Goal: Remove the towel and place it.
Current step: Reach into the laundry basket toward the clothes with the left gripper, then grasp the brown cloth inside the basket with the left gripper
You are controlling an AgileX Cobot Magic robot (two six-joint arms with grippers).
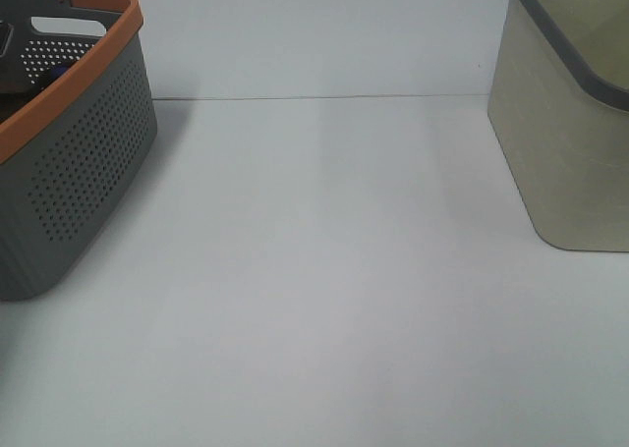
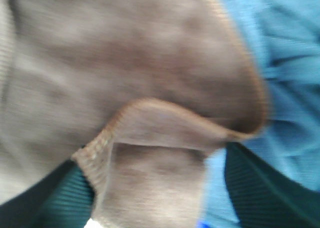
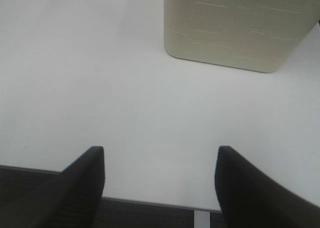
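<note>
The left gripper [image 2: 157, 193] seems buried in the towel [image 2: 140, 62], grip unclear; right gripper [image 3: 160, 183] apart.

From the high camera, the middle of the table [image 1: 324, 270] lies bare from six o'clock through to twelve, a wide lane for either arm. The grey basket [image 1: 88, 162] blocks nine to ten o'clock. The beige bin [image 1: 570, 162] walls off two to three (its side is tall and solid). At the left gripper [image 2: 155, 178] room is tight: the towel [image 2: 140, 62] and a blue cloth [image 2: 290, 62] crowd its spread fingers.
</note>
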